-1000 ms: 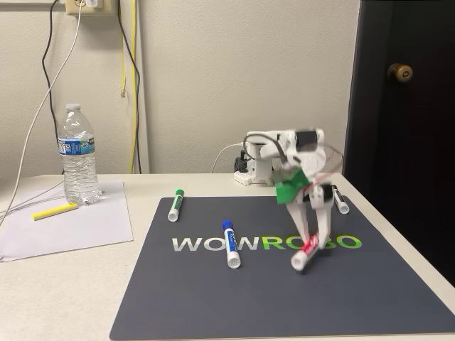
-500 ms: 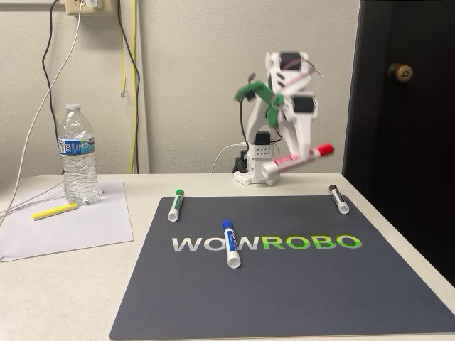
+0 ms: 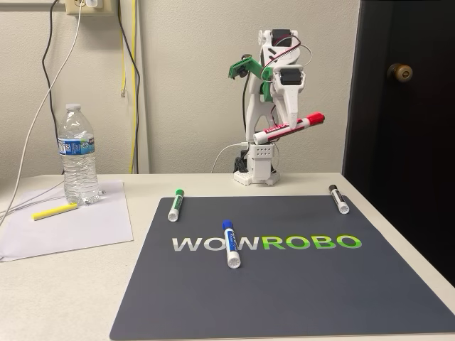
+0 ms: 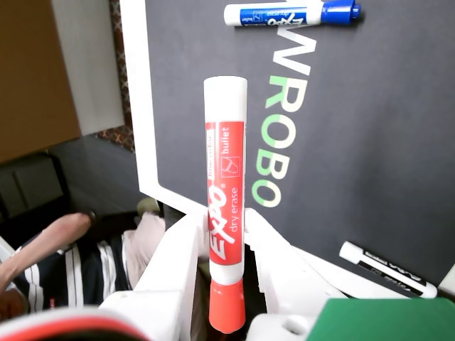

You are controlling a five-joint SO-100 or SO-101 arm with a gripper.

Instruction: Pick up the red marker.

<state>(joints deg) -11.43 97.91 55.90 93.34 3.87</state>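
Gripping red marker (image 3: 289, 126) aloft

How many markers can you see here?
4: the red marker held aloft in the gripper, and on the mat a green marker, blue marker and black marker.

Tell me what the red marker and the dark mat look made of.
Red marker: likely plastic, a smooth white barrel with a slight sheen and a printed red label. Mat: probably rubber or fabric-topped foam, lying flat and matte dark grey with printed lettering and no glare.
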